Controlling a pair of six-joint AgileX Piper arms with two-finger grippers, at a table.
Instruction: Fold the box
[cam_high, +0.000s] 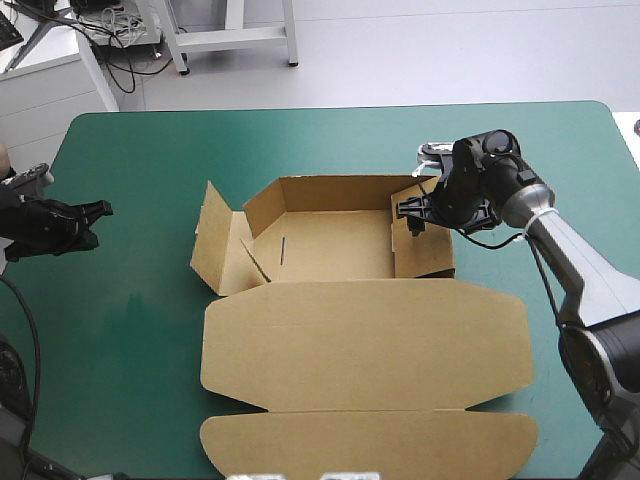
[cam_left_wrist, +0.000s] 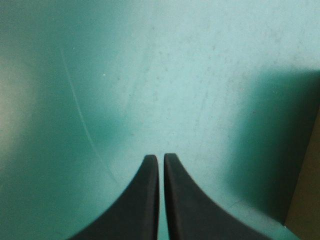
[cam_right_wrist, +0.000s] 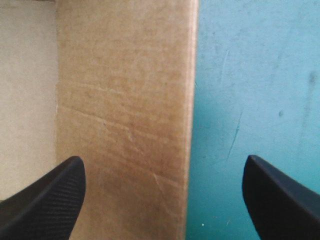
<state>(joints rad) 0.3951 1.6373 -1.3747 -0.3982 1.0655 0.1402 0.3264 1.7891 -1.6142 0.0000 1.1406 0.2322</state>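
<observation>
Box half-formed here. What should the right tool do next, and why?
Probably lower the right tool and shut it on the right wall of the box: its fingers stand open astride that wall's edge, holding nothing, while the left tool sits shut, away from the box.

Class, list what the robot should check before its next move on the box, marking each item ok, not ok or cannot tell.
1. Right gripper open: ok.
2. The box has its right wall between that gripper's fingers: ok.
3. Left gripper clear of the box, shut over bare table: ok.
4. Left flap tucked in: not ok, it splays outward.
5. Lid lying flat: ok.
</observation>
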